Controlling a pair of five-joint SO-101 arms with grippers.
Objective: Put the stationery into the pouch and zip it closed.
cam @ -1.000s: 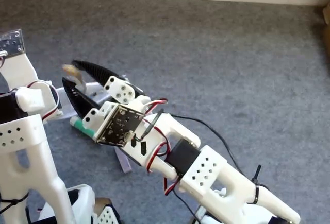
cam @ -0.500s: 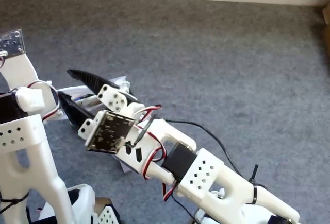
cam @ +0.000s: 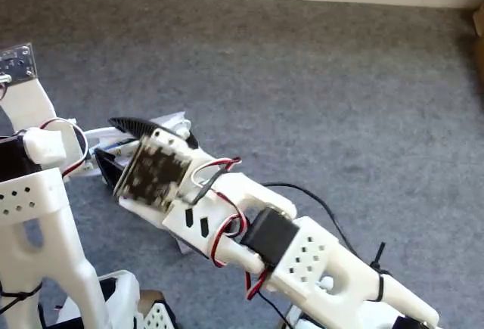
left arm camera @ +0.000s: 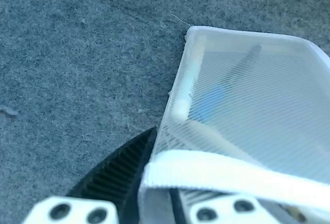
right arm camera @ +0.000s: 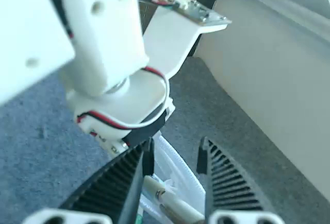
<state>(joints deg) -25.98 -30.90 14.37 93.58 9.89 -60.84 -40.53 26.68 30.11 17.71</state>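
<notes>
The pouch (left arm camera: 247,95) is lying on the grey worktop (cam: 340,79) close to the left arm, with the right arm reaching over it. The left hand (left arm camera: 154,188) is pinching it at the white band (left arm camera: 232,175) that runs along its mouth, one black finger (left arm camera: 118,175) showing just under the mesh. A white stick (left arm camera: 188,87), a blue item (left arm camera: 209,103) and a dark pen are showing through the cloth, so at least some stationery is sitting inside.

The right hand (right arm camera: 176,157) is hanging above the mouth with its jaws apart at a middling gap and gripping nothing. Between them the pouch rim and a white pen (right arm camera: 172,203) are lying in sight.

The pouch is looking soft, thin and light. It will probably be folding and sliding on the worktop rather than resisting a pull, so one hand should be anchoring the band at one end while the other is drawing the zip. The band is the firmest place to take hold; the mesh itself would be bunching up. I cannot make out the zip pull. The pens are stiff and smooth and may be rolling toward the mouth if the pouch is tilted.
</notes>
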